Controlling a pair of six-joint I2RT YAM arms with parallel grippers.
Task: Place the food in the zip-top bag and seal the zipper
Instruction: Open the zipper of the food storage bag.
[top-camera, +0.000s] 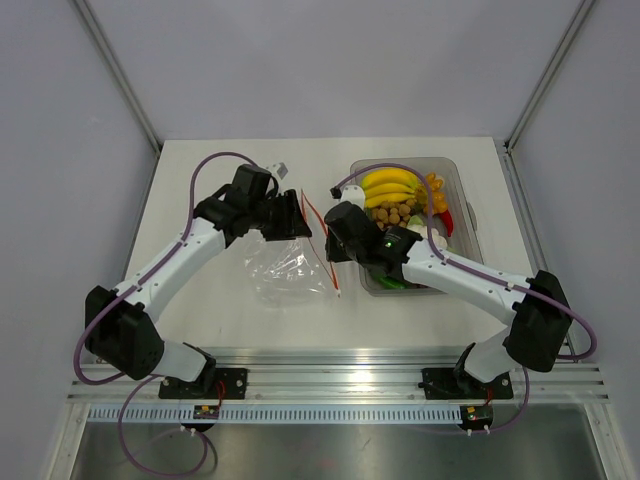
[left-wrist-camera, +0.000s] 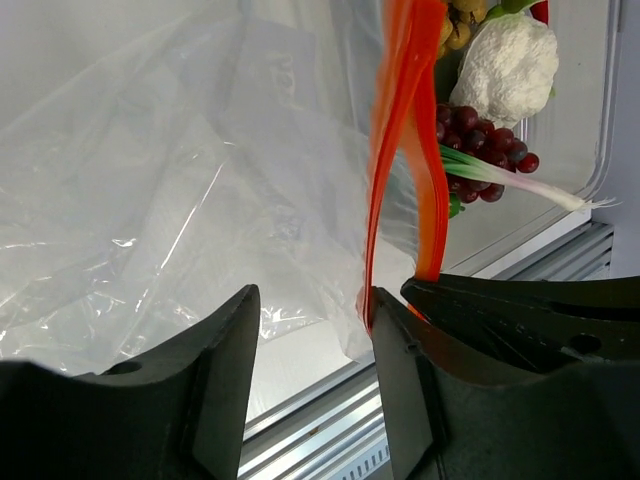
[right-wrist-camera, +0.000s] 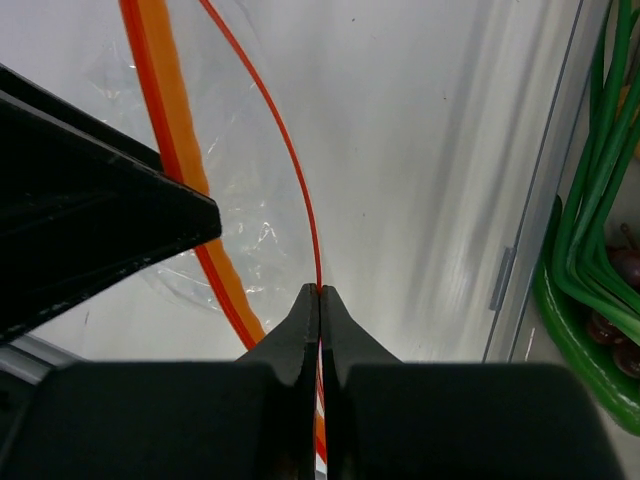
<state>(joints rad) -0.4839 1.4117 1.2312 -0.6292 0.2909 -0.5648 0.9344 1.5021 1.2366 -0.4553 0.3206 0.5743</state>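
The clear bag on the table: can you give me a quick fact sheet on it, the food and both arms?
Bag: clear, crinkled, lying between the arms
Zipper: red strip, two sides parted, unsealed
Right tool: shut on the zipper
Left tool: open, at the bag's mouth
Food: in the tub, none seen in the bag

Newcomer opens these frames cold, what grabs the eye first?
The red zipper, at table centre: its two strips bow apart, one pinched in the shut right end effector. Left of it the crinkly clear zip-top bag lies below the left end effector, jaws open. On the right, yellow bananas lie in a clear tub.
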